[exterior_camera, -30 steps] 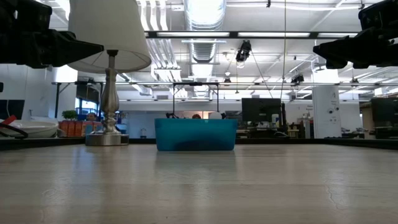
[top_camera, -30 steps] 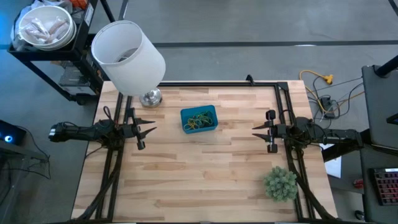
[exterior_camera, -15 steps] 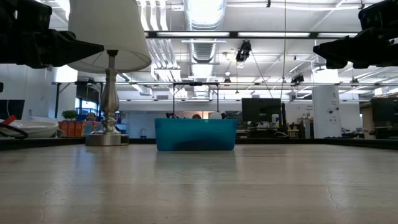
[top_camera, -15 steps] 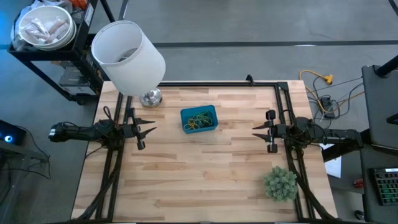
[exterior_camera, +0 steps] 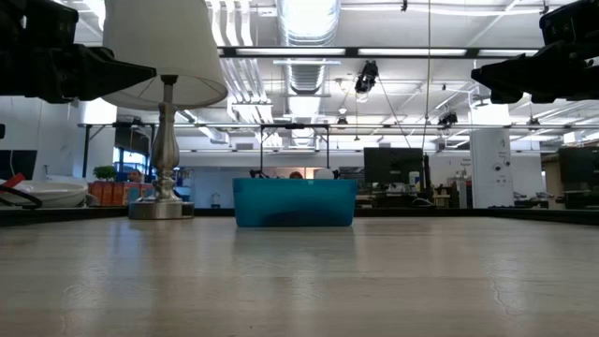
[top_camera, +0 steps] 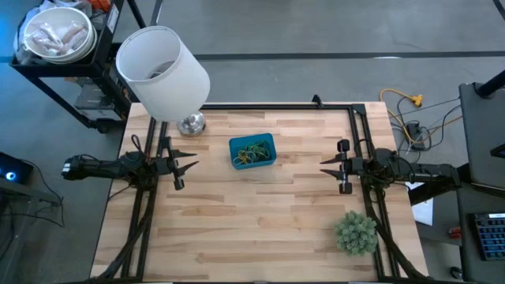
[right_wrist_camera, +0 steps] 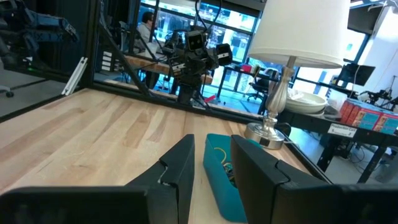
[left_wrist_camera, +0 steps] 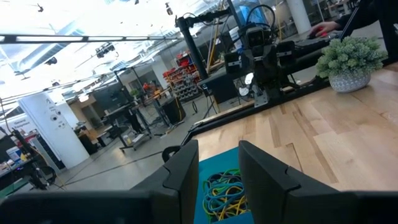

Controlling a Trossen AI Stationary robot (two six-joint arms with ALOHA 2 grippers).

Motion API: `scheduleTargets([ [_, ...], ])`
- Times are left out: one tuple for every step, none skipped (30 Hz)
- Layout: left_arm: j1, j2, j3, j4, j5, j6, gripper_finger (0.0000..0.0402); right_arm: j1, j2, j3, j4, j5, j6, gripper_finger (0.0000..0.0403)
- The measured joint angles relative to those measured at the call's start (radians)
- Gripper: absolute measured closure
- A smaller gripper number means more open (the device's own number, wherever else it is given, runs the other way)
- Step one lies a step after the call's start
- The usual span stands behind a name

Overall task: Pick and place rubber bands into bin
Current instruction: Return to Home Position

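Observation:
The blue bin (top_camera: 252, 151) sits on the table just beyond its middle, and a tangle of green, yellow and dark rubber bands (top_camera: 252, 152) lies inside it. The low view shows the bin's (exterior_camera: 295, 202) near wall only. My left gripper (top_camera: 192, 165) hovers open above the table's left side, pointing at the bin; its wrist view shows the bands (left_wrist_camera: 225, 191) past the fingers. My right gripper (top_camera: 323, 165) hovers open over the right side, also pointing at the bin (right_wrist_camera: 222, 172). Neither touches anything.
A lamp with a big white shade (top_camera: 162, 69) and metal base (top_camera: 191, 123) stands at the far left corner. A bushy green plant ball (top_camera: 356, 232) sits at the near right. Bare wood (top_camera: 252, 221) lies between the arms and toward the near edge. A person (right_wrist_camera: 147, 26) shows beyond the table.

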Motion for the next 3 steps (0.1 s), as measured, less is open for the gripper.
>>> scheduleTargets([
  [0.000, -0.001, 0.000, 0.000, 0.000, 0.000, 0.0304, 0.000, 0.000, 0.000, 0.000, 0.000, 0.000, 0.0305],
  [0.000, -0.001, 0.000, 0.000, 0.000, 0.000, 0.0304, 0.000, 0.000, 0.000, 0.000, 0.000, 0.000, 0.0305],
  [0.000, -0.001, 0.000, 0.001, 0.000, 0.000, 0.0304, 0.000, 0.000, 0.000, 0.000, 0.000, 0.000, 0.0305],
])
